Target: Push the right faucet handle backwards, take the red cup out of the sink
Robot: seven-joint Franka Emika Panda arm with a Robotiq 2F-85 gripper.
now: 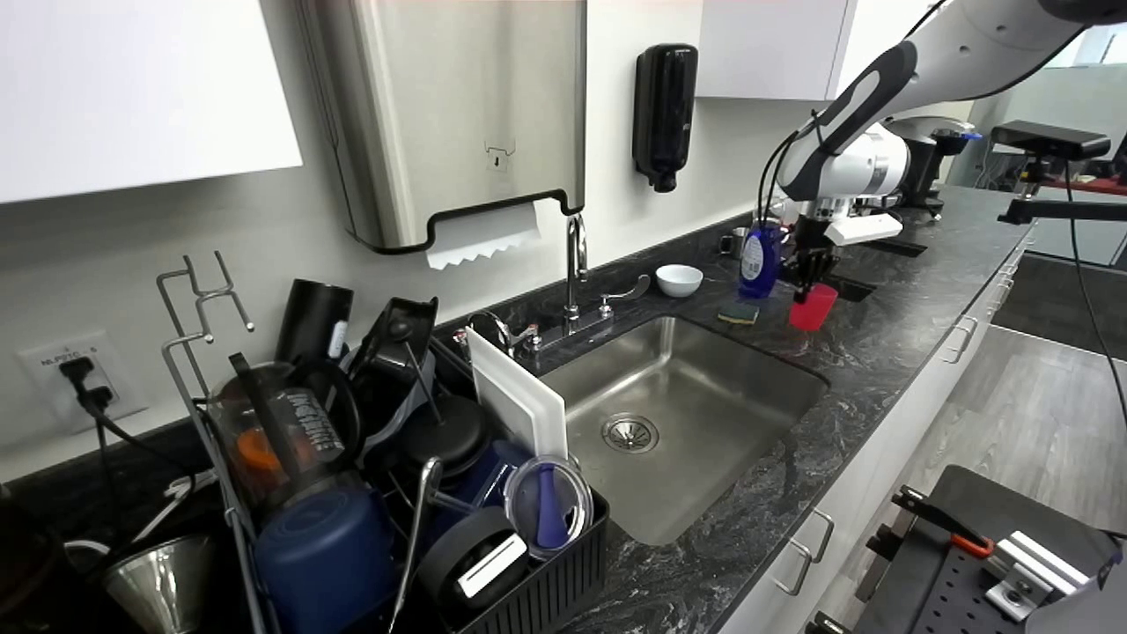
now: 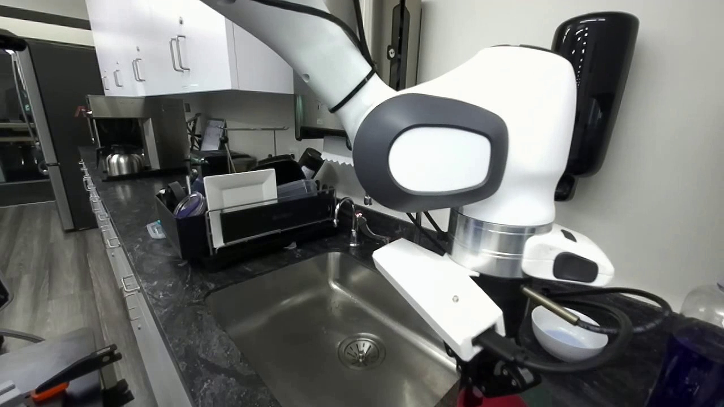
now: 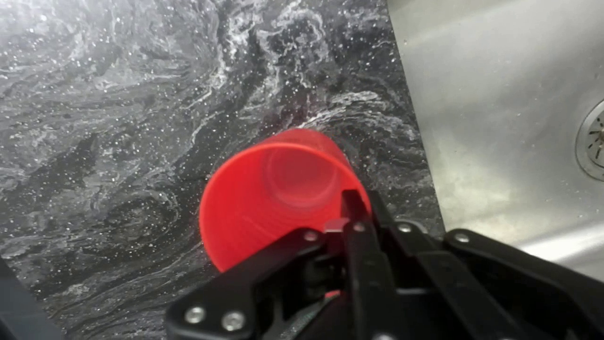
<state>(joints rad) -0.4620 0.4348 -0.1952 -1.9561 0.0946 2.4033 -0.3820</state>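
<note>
The black two-fingered gripper (image 3: 365, 207) is clamped on one wall of the small bright-red cup (image 1: 813, 308), one fingertip (image 3: 351, 200) inside the mouth and its mate outside; seen in an exterior view, the cup leans over the dark speckled countertop (image 1: 867, 343), to the far right of the rectangular stainless-steel sink (image 1: 704, 423), and I cannot tell whether its base touches. Held by the rim alone, it could swivel or slip, and a release at this angle would likely land it on its base edge and roll it. A leftward sweep might knock the green-and-yellow sponge (image 1: 738, 314) or, farther back, the clear bottle of blue liquid (image 1: 759, 277), while the loose black cable (image 2: 571, 369) crossing in front of the round white bowl (image 2: 565, 345) could snag it. On the white outlet plate (image 1: 125, 387) at left I read roughly "NLP21C", what follows doubtful; the bottle's pale label (image 1: 753, 258) and the white print on the clear carafe (image 1: 313, 427) are too small to make out.
</note>
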